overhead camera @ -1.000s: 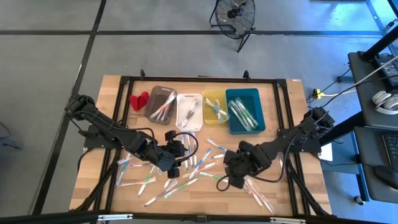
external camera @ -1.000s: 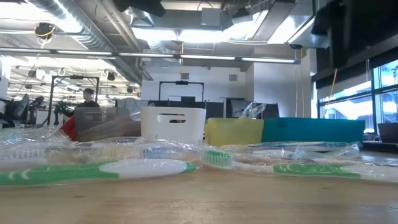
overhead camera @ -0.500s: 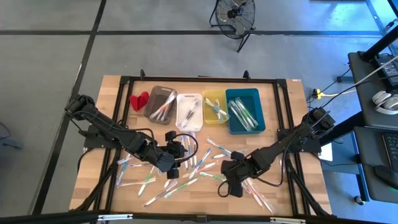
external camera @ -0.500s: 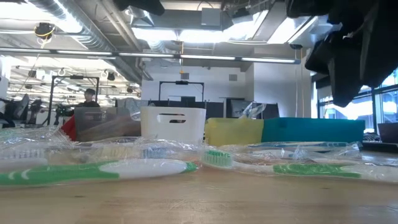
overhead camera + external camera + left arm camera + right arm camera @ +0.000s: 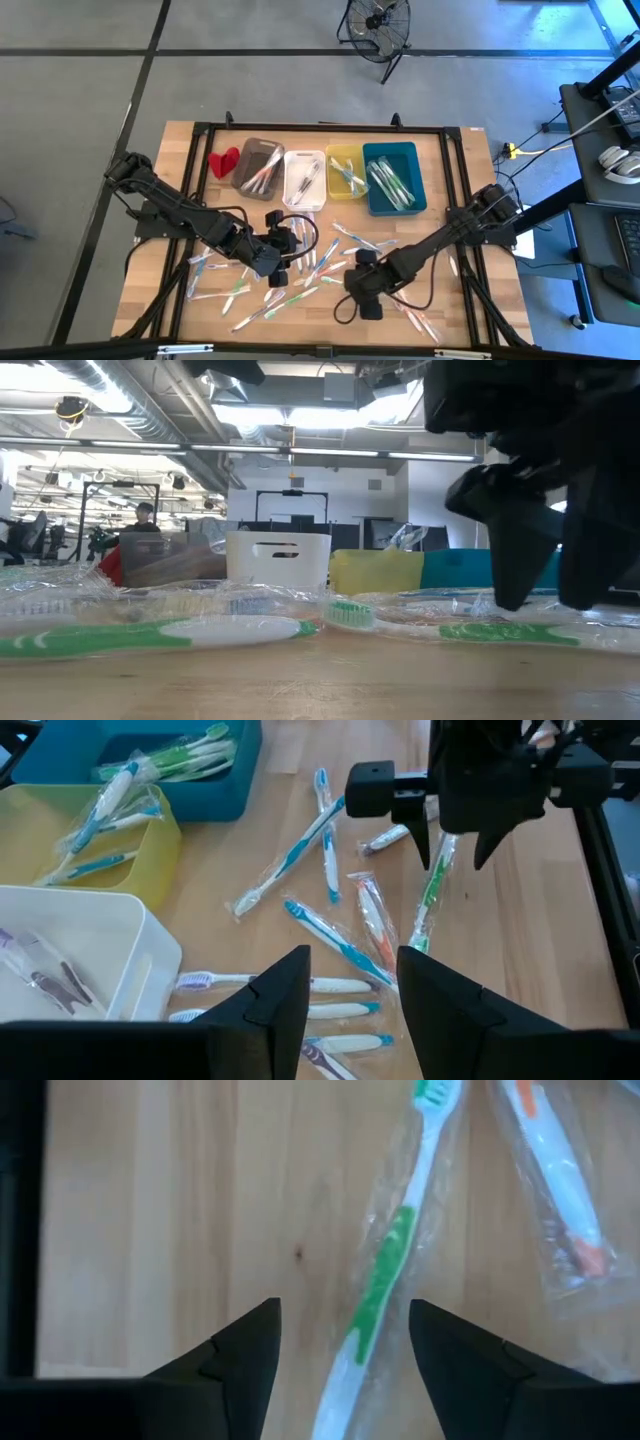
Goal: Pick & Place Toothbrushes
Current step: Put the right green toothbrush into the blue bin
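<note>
1. Bins first: four stand in a row at the far side of the surface [image 5: 180, 150], and each already holds a few toothbrushes — the grey bin [image 5: 258, 165], the white bin [image 5: 304, 178], the yellow bin [image 5: 346, 170] and the teal bin [image 5: 391, 177].
2. Most of the work looks undone to me: loose toothbrushes [image 5: 262, 310] lie scattered across the near half of the surface, some right up by the white bin, many in clear wrappers.
3. The right tool [image 5: 354, 302] hangs low over a green-and-white toothbrush [image 5: 385, 1275] lying flat on the wood, its fingers apart with the handle between them and nothing gripped yet.
4. An orange-and-white toothbrush [image 5: 560, 1170] lies just beside the green one, untouched.
5. The left tool [image 5: 287, 262] sits near the middle of the scatter, fingers apart and empty, with a blue toothbrush [image 5: 330, 935] ahead of it.
6. I'd judge this early to midway: a handful sorted, dozens left.
7. A small red object [image 5: 223, 160] rests beside the grey bin.
</note>
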Robot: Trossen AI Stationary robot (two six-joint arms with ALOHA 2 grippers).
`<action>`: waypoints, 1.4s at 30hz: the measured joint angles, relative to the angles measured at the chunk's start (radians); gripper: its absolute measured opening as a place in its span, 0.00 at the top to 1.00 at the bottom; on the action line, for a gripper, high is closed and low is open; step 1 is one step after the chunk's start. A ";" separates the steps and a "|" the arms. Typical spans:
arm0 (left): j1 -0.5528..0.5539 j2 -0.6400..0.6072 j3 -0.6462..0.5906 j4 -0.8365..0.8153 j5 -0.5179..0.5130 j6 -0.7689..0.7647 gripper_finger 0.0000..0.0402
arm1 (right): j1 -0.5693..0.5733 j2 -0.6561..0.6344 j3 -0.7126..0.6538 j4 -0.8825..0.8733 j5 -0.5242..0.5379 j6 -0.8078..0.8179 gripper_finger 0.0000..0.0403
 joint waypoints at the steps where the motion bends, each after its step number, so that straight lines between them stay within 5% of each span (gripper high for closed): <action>1: 0.000 0.000 0.000 0.001 0.000 0.000 0.64 | -0.003 0.006 0.012 -0.020 0.000 -0.012 0.46; 25: 0.000 0.000 0.000 0.001 0.005 0.000 0.64 | -0.065 0.097 0.063 -0.073 -0.086 -0.080 0.50; 30: -0.001 0.000 0.000 0.001 0.005 0.000 0.64 | -0.065 0.102 0.076 -0.092 -0.052 -0.100 0.60; 39: -0.001 0.000 0.000 0.001 0.006 0.000 0.64 | -0.075 0.103 0.076 -0.089 -0.067 -0.121 0.94; 42: -0.001 0.000 0.000 0.001 0.006 0.000 0.64 | -0.073 0.105 0.078 -0.054 -0.075 -0.138 0.96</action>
